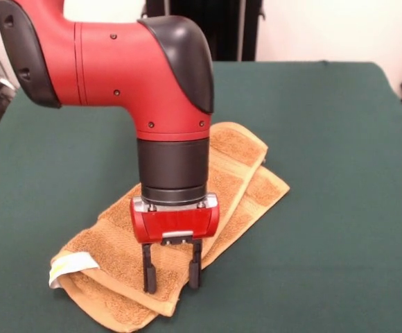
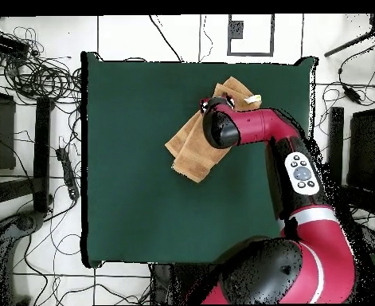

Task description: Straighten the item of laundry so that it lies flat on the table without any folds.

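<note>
Front view, btm of frame first: you've got the towel (image 1: pixel 239 177) lying folded on the green table (image 1: pixel 339 208), running diagonally from lower left up toward centre-right. It's doubled over lengthwise, so you see at least two layers, w/ the upper layer offset from the lower one, and a paler woven band along the long edges. The white-yellow care tag (image 1: pixel 69 267) sticks out at the lower-left end of the towel, near the frame's btm edge.

Just right of the tag, the gripper (image 1: pixel 172 274) hangs pointing down at a tilt over the near end of the towel. Its two black fingers (image 1: pixel 149 270) are spread apart w/ a clear gap between them and nothing pinched in that gap, so it's released. The tips sit at the level of the top layer; can't tell if they actually touch the cloth.

Above the fingers you see the red gripper body, then the black wrist cylinder, then the red arm (image 1: pixel 111 62) bending off to the upper left of the frame, covering the middle of the towel.

Overhead view: the towel (image 2: pixel 192 147) lies in the upper-centre part of the table (image 2: pixel 126 191), closer to the top edge than the btm. The arm (image 2: pixel 270 131) comes up from the lower right and its wrist covers the towel's middle.
</note>
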